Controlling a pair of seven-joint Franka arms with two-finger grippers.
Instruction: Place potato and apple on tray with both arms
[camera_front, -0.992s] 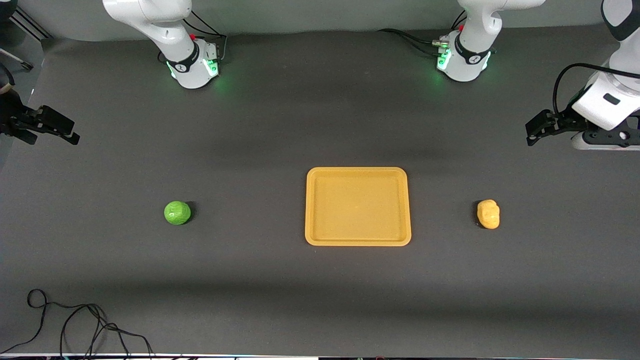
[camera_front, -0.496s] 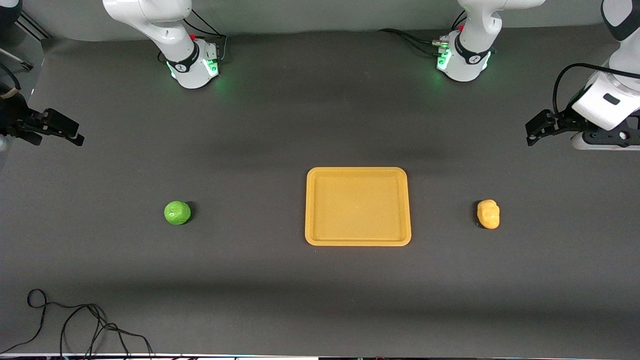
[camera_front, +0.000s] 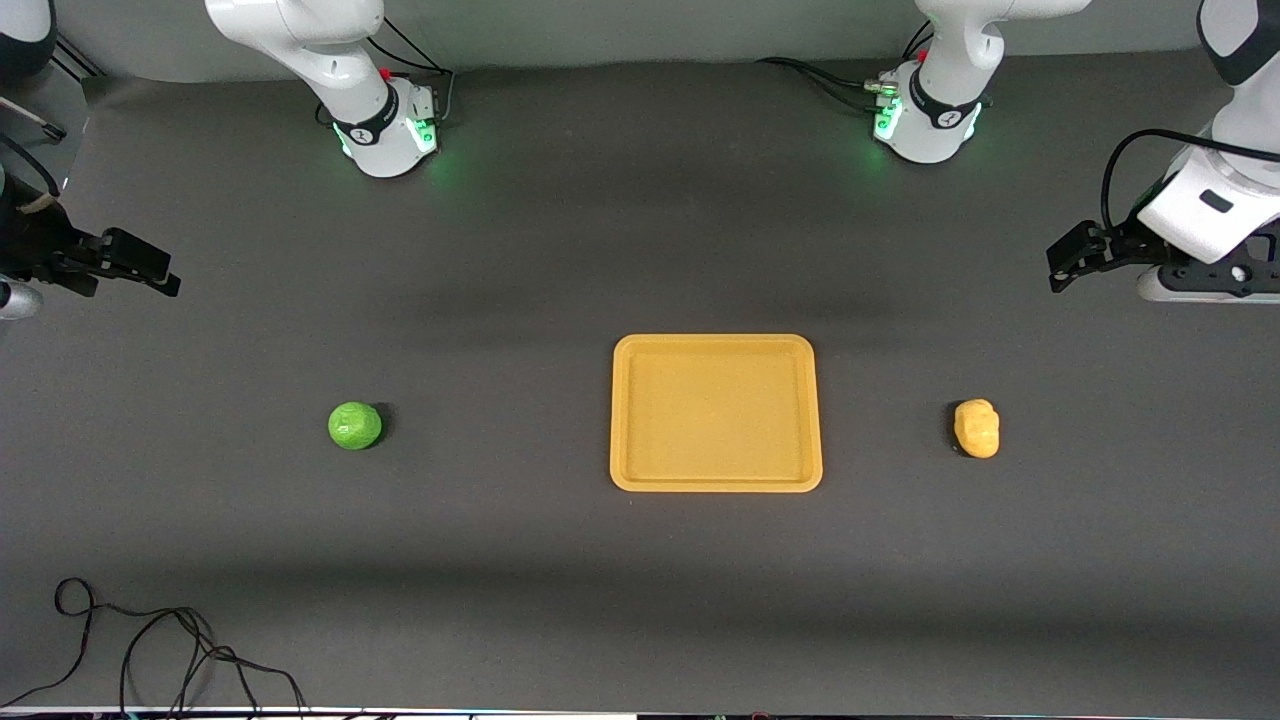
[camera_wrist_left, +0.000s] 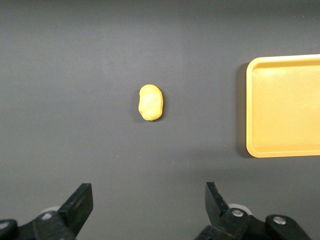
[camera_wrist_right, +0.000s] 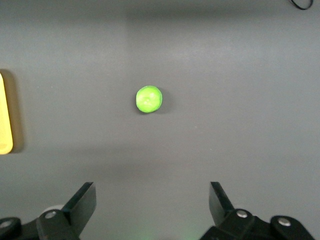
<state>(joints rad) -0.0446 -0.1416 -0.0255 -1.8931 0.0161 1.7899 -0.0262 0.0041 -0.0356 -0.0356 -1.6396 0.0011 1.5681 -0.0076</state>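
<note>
The flat orange-yellow tray (camera_front: 716, 413) lies bare mid-desk. The lumpy yellow potato (camera_front: 977, 428) lies on its side toward the left arm's end, well clear of the left fingers (camera_wrist_left: 80, 207). The round green apple (camera_front: 355, 425) sits toward the right arm's end, well clear of the right fingers (camera_wrist_right: 82, 202).

The apple (camera_front: 355, 425) is showing bright green with paler mottling. The potato (camera_front: 977, 428) is glowing yellow-orange, and the tray (camera_front: 715, 482) is wearing a flat orange-yellow. The table (camera_front: 640, 600) is lying plain dark grey. Both arms are showing white, and their bases (camera_front: 392, 135) are shining green. A black cable (camera_front: 150, 650) is curling across the grey.
</note>
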